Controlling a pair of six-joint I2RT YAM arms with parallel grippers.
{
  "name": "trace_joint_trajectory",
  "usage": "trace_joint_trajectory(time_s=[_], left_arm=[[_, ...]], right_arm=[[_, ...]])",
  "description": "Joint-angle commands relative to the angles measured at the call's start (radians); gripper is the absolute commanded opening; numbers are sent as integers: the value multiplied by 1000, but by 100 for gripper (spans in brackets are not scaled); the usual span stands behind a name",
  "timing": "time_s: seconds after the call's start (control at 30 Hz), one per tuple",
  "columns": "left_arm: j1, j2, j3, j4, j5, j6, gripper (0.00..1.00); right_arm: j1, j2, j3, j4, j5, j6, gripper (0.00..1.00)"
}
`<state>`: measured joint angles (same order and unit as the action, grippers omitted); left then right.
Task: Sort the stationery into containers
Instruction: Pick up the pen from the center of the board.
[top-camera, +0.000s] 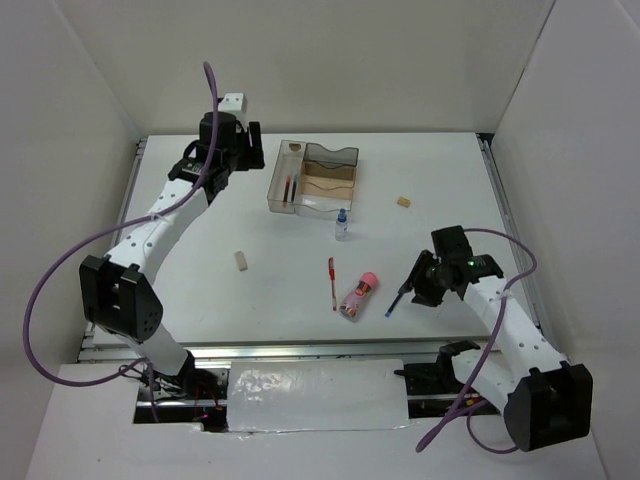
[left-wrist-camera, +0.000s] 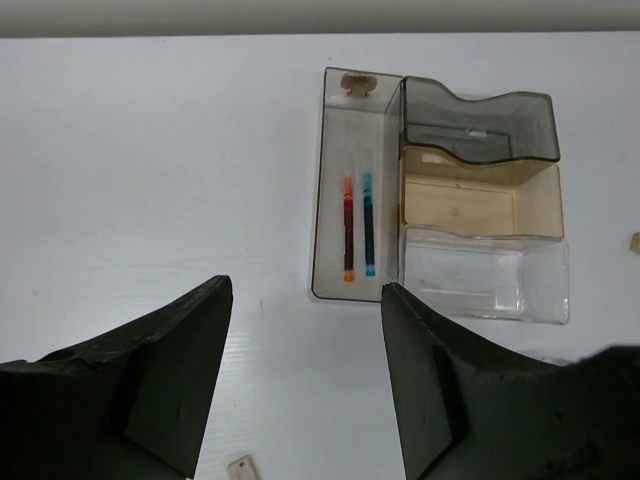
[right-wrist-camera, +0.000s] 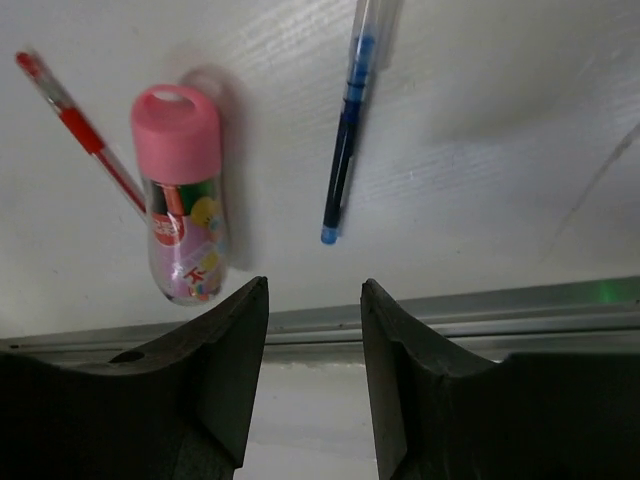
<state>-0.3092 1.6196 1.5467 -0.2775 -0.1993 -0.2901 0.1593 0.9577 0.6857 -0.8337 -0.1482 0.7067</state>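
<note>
The smoky organizer tray (top-camera: 345, 155) stands at the back of the table; it also shows in the left wrist view (left-wrist-camera: 480, 125). A red pen (left-wrist-camera: 348, 225) and a blue pen (left-wrist-camera: 368, 225) lie in its long narrow compartment. My left gripper (top-camera: 250, 150) (left-wrist-camera: 305, 290) is open and empty, left of the tray. On the table lie a clear bottle (top-camera: 342, 225), two beige blocks (top-camera: 404, 202) (top-camera: 241, 261), a red pen (top-camera: 332, 283) (right-wrist-camera: 85, 135), a pink tube (top-camera: 359, 296) (right-wrist-camera: 182, 195) and a dark-blue pen (top-camera: 397, 300) (right-wrist-camera: 345, 140). My right gripper (top-camera: 418, 285) (right-wrist-camera: 314, 285) is open and empty, just right of the blue pen.
White walls close in the table on three sides. The metal rail (right-wrist-camera: 450, 320) of the table's front edge runs just beyond the right fingers. The left arm's purple cable (top-camera: 60, 290) loops along the left side.
</note>
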Motion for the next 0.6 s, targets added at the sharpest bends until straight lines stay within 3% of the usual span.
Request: trace_joint_trajectory(time_s=[0.0, 0.33, 0.57], left_arm=[[5, -43, -23, 35, -19, -7, 73], [64, -43, -71, 43, 61, -73, 73], [116, -87, -160, 81, 130, -84, 74]], right_arm=[[72, 13, -9, -42, 74, 103, 49], [92, 188, -9, -12, 139, 108, 52], [103, 300, 46, 24, 136, 117, 48]])
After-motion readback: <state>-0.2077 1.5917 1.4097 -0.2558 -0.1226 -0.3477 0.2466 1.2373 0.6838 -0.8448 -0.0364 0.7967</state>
